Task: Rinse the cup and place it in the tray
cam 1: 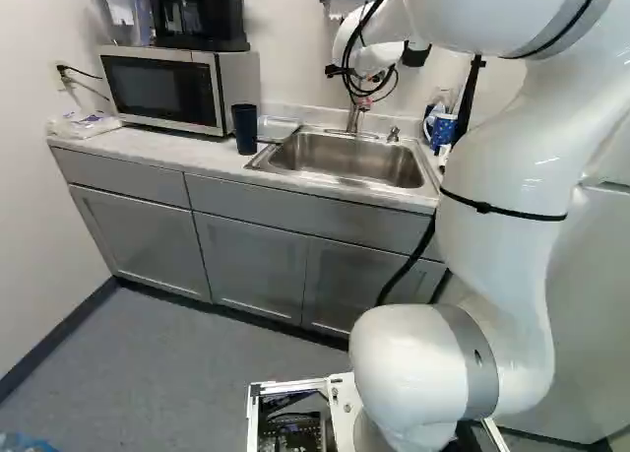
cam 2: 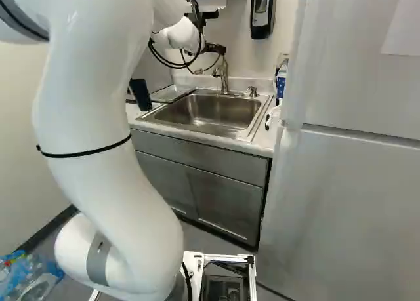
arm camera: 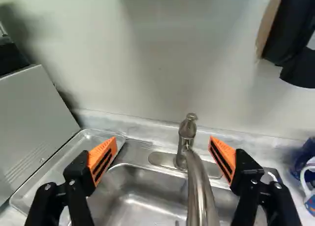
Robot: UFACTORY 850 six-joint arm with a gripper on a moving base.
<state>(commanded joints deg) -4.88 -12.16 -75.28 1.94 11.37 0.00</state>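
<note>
Sink: metal, smooth, with soft shine. Faucet: also metal, polished more brightly. Tray: smooth and shiny; metal or clear plastic, cannot tell. Dark cup: looks like plastic, rather matt. Arm: smooth, glossy shell. Counter: smooth, stone-like look. Cabinet doors: smooth, satin. Microwave door: dark, glossy. Wall: matt, painted look. Floor: matt.

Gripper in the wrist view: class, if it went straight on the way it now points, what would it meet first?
Most likely the faucet, which shows between the fingers of the open gripper, with the wall behind it. Depth is hard to judge here.
</note>
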